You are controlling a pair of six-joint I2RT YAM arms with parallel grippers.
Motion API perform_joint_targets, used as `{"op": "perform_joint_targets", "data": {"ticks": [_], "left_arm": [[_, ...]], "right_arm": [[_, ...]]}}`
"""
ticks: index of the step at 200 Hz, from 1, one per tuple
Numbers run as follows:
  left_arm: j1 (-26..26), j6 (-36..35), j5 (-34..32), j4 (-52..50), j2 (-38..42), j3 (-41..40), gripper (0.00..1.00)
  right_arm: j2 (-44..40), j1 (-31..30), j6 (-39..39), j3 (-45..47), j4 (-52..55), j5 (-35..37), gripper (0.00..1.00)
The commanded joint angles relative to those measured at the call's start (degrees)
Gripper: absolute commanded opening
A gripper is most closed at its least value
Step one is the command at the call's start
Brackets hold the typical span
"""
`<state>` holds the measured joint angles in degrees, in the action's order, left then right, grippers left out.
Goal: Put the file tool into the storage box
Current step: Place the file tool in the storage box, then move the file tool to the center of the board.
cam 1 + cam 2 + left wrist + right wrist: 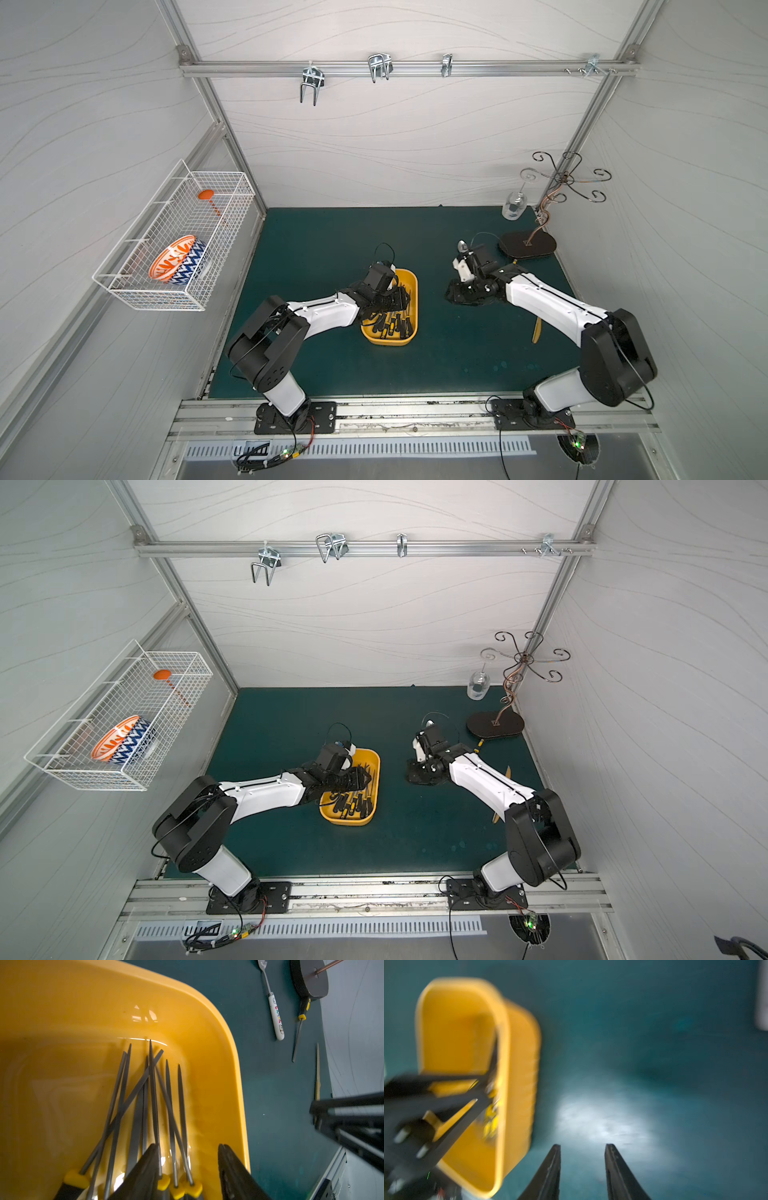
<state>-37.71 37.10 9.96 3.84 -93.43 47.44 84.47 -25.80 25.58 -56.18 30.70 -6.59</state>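
Note:
The yellow storage box lies mid-mat and holds several file tools with black-and-yellow handles, their tips fanned toward its far end. My left gripper hovers open over the handle end of the box, with nothing between its fingers; in both top views it covers part of the box. One more file tool lies on the mat beside the black stand base. My right gripper is open and empty over bare mat, just right of the box.
A white-handled spoon lies near the loose file. A black oval stand base with a curly metal tree, a glass jar and a wooden stick sit at the right. A white wire basket holding a bowl hangs on the left wall.

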Motion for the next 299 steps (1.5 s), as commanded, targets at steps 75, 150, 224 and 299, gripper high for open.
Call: {"op": "perform_joint_targets", "data": {"ticks": [75, 150, 224, 299], "left_arm": [[-0.62, -1.97, 1.07, 1.52, 1.14, 1.16, 0.57], [-0.56, -4.83, -0.46, -1.28, 4.30, 0.46, 0.59], [0.01, -5.99, -2.48, -2.65, 6.39, -0.10, 0.59], [0.27, -5.64, -2.33, -2.40, 6.67, -0.25, 0.59]], "right_arm": [[10.56, 20.44, 8.47, -3.48, -0.35, 7.00, 0.39], [26.49, 23.78, 5.64, -19.14, 2.89, 15.40, 0.38], [32.49, 24.85, 3.88, -25.84, 7.62, 19.98, 0.39], [33.26, 25.81, 5.80, -22.58, 9.35, 12.08, 0.24]]}}
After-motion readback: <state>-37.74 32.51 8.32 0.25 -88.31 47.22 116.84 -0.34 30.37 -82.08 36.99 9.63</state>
